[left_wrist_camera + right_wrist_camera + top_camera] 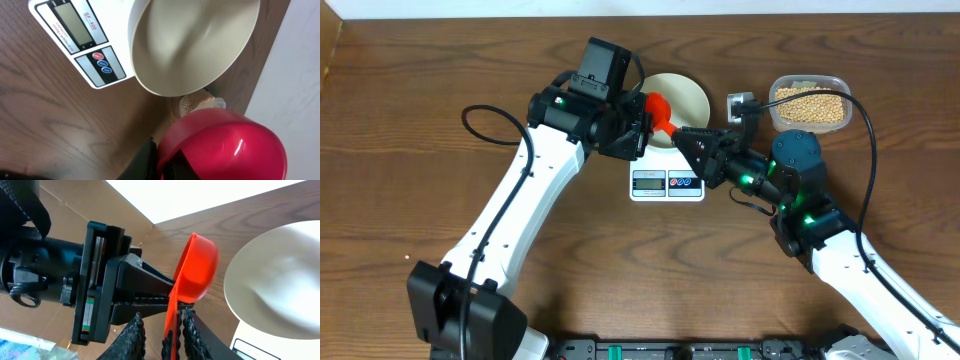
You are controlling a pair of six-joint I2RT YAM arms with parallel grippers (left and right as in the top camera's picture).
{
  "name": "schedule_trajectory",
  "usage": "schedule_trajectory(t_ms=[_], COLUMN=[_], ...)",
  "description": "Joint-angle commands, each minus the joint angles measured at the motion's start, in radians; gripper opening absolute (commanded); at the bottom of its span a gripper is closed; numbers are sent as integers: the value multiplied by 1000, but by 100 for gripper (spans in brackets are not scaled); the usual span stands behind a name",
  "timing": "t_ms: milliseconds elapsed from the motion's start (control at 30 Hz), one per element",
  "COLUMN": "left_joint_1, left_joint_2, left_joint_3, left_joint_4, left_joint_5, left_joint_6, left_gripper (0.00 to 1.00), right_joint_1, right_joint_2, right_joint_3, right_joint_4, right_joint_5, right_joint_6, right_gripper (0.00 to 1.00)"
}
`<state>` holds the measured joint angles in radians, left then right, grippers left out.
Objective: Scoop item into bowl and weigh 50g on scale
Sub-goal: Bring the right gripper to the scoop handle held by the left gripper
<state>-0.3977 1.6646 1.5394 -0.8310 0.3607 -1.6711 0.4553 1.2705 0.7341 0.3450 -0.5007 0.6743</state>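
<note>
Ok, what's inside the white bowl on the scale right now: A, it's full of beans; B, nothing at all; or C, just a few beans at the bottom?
B: the left wrist view shows the bowl smooth and bare inside, while the beans lie in the clear container.
</note>
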Motion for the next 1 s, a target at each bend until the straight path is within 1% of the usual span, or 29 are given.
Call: schedule_trajectory(t_ms=[0,133,433,833,967], left_joint_1=[-1,-1,-1,-1,-1], left_joint_2=[2,2,2,2,2], left_joint_3=[2,2,2,2,2], left_joint_4=[-6,-6,-6,-6,-6], left_joint_5=[-14,-14,-13,-13,-13], left_joint_6=[31,59,66,74,74], left_gripper=[7,7,7,7,7], right_joint_1=[7,8,10,10,10], right_joint_2=[6,17,47,46,47], right_joint_3=[18,18,18,18,18], right_joint_4=[-8,-15,5,66,63], right_joint_5=[-11,-19,-23,-21,-21], right_joint_6=[10,10,29,29,29], right_gripper=[25,24,22,23,22])
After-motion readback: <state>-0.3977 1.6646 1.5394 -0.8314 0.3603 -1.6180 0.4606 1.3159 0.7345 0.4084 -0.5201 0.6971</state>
